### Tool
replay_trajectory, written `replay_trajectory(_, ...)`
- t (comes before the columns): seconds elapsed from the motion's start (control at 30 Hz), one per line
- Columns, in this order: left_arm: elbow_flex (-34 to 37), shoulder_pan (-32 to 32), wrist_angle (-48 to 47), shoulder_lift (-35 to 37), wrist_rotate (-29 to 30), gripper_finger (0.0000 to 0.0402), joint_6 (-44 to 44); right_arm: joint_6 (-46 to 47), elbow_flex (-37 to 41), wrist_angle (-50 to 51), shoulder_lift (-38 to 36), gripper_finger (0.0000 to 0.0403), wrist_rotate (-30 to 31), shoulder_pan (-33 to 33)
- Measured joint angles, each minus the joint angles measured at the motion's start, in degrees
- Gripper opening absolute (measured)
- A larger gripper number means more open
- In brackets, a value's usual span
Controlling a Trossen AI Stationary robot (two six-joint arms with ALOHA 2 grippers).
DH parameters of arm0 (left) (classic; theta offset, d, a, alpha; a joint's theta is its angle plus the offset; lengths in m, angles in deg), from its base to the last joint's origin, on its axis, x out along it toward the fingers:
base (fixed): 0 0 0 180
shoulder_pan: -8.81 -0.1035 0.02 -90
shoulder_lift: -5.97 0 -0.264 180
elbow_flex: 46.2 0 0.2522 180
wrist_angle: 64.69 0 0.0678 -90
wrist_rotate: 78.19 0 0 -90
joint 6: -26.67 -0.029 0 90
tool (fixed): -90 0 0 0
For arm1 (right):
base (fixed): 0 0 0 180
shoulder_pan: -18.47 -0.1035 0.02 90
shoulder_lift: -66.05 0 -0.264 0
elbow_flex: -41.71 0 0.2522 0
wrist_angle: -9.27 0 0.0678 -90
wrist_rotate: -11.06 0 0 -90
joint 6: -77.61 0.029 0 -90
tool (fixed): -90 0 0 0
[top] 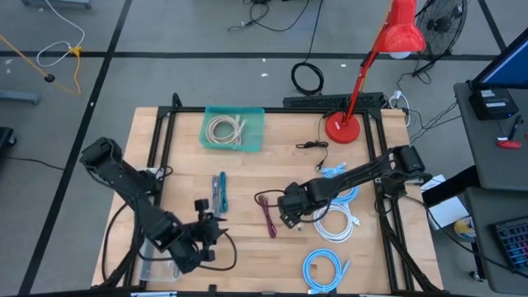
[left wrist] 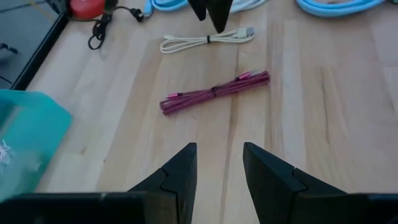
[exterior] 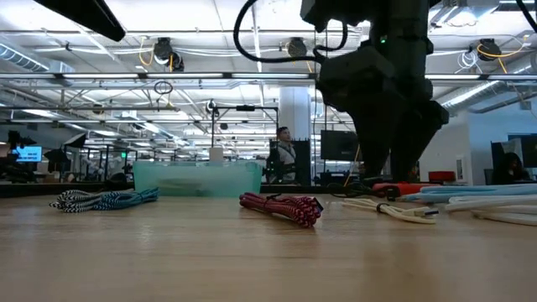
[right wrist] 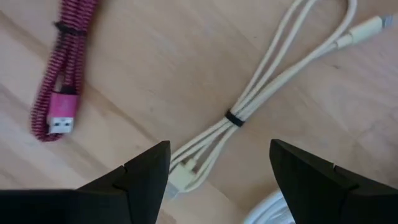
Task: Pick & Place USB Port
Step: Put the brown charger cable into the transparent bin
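Right gripper [right wrist: 217, 180], fingers spread wide and holding nothing, hangs just above the cream cable [right wrist: 249, 106]. This wrist view shows the cable's band and the USB plug of the magenta braided cable [right wrist: 59, 81] at frame left. The overhead view adds the left gripper [top: 208, 223], slightly parted and empty, at lower left, and the teal bin [top: 233, 129] farther back at upper centre.
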Motion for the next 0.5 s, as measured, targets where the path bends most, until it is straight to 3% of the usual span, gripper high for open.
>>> replay_trajectory(0.23, 0.00, 2.07, 0.07, 0.00, 2.41, 0.0131, -0.38, 2.79, 0.02, 0.00, 0.07, 0.0265, 3.29, -0.56)
replay_trajectory(0.5, 0.00, 2.99, 0.24, 0.00, 2.68, 0.0131, -0.46, 5.80, 4.69, -4.17, 0.04, 0.0265, 1.86, -1.66)
